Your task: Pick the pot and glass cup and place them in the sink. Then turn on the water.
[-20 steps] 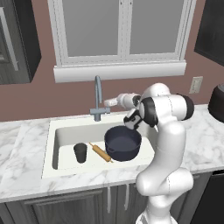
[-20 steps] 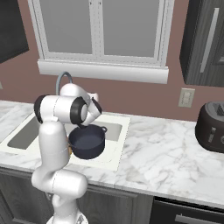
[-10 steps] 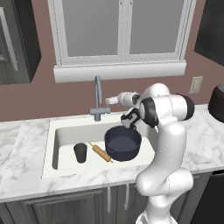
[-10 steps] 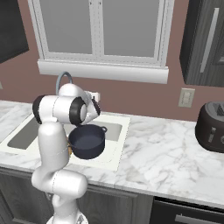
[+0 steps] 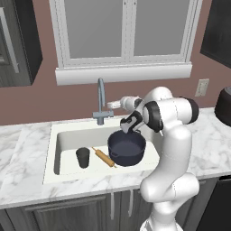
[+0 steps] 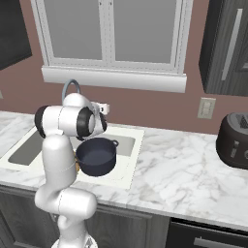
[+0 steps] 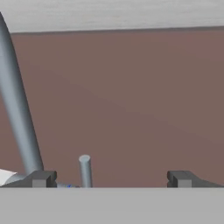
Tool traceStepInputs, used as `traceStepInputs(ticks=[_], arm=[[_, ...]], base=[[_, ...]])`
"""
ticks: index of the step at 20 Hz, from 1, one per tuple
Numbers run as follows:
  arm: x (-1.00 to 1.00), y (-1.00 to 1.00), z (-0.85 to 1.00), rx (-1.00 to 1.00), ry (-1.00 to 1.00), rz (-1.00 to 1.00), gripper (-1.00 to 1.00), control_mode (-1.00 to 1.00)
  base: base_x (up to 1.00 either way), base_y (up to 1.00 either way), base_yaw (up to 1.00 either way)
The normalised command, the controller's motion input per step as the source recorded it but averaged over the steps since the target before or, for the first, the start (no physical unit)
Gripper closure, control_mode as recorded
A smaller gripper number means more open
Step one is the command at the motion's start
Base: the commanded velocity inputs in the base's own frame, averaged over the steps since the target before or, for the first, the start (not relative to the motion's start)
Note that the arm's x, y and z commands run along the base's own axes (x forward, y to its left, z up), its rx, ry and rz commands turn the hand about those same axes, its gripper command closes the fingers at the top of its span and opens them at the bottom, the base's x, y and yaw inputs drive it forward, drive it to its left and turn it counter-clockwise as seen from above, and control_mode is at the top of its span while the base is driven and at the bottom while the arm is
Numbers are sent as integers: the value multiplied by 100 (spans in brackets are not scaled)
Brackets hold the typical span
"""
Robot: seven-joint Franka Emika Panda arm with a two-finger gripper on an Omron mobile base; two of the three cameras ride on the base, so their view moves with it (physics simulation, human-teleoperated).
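So the pot (image 5: 127, 148) sat in the sink (image 5: 67, 135) with the glass cup (image 5: 82, 157) to its left, a rolling pin (image 5: 104, 157) between them. The gripper (image 5: 111, 104) was up by the faucet (image 5: 100, 101), fingers spread wide, holding nothing.

The wide navy-blue pot (image 5: 127, 148) sits upright at the right end of the white sink (image 5: 63, 135), and the small dark glass cup (image 5: 82, 157) stands upright to its left. The grey gooseneck faucet (image 5: 101, 102) rises at the far rim.
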Motion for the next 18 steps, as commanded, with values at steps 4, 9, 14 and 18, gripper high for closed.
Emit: traceStepInputs(ticks=[4,9,14,18], arm=[[0,1,-1,0,0,0,-100,-100],[0,0,-1,0,0,0,-100,-100],[0,0,-4,0,0,-1,-100,-100],[1,0,-11,0,-1,-5,-100,-100]], base=[[0,0,0],[0,0,0],[0,0,0],[0,0,0]])
